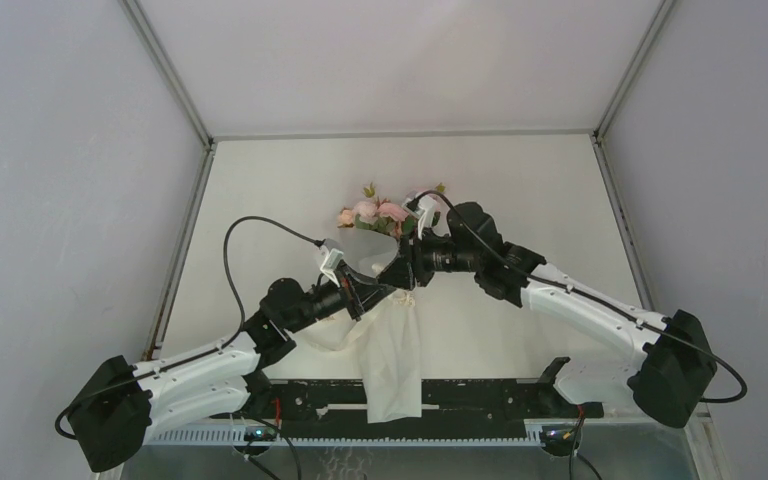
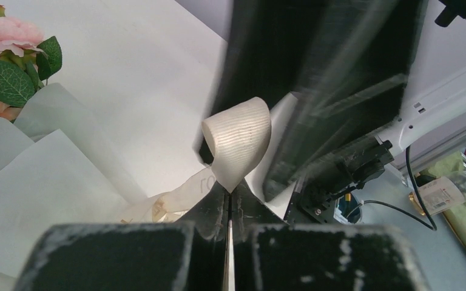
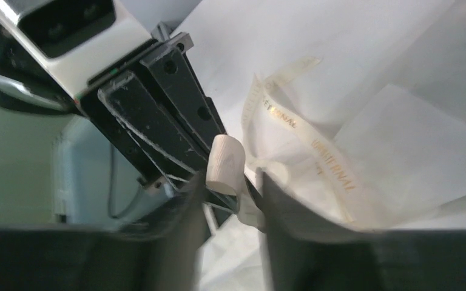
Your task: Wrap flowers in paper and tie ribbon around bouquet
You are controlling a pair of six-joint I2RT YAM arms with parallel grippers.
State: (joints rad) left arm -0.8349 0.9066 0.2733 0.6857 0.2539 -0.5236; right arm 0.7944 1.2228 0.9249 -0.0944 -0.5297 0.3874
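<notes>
Since our left gripper (image 2: 229,197) was clenched on the ribbon (image 2: 239,142) over the desk (image 1: 520,180), we saw its loop sat between the right gripper's (image 3: 230,180) parted jaws.

Reaching inward with both arms, wrists close. Clamping the ribbon (image 2: 239,139) in left gripper (image 2: 229,197); holding right gripper (image 3: 230,194) seemingly part-open.

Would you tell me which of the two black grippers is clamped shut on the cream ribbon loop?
The left gripper: its jaws meet on the narrow cream fabric ribbon, whereas the right gripper stands open around that loop.
</notes>
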